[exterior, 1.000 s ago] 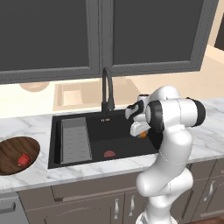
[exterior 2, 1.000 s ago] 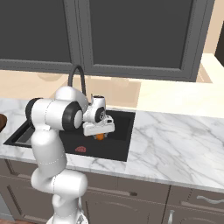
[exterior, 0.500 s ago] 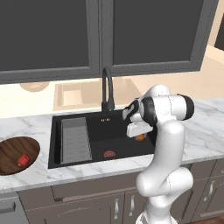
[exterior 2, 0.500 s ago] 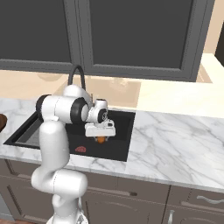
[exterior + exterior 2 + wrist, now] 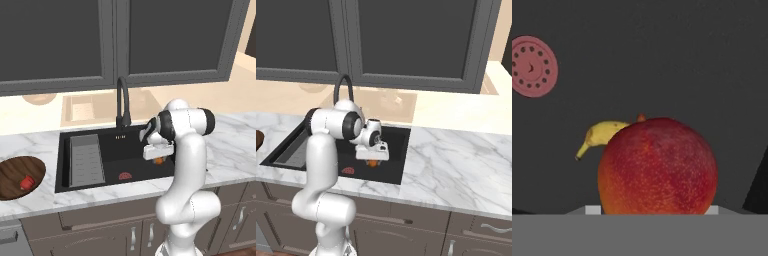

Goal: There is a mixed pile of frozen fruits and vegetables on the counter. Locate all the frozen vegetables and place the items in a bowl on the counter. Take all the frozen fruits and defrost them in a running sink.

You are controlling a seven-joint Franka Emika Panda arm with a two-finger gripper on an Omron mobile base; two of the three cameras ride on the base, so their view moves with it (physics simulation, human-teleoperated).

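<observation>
Gripper: my gripper is closed around the round fruit, jaws held wide by it.
Position: I'm hanging over the sink, fruit straight above the basin floor.
Below: banana lies just behind the fruit; drain off to the side.
Bowl: the bowl with the red chunk sits well apart on the counter.
Room: dark cabinets above.
</observation>
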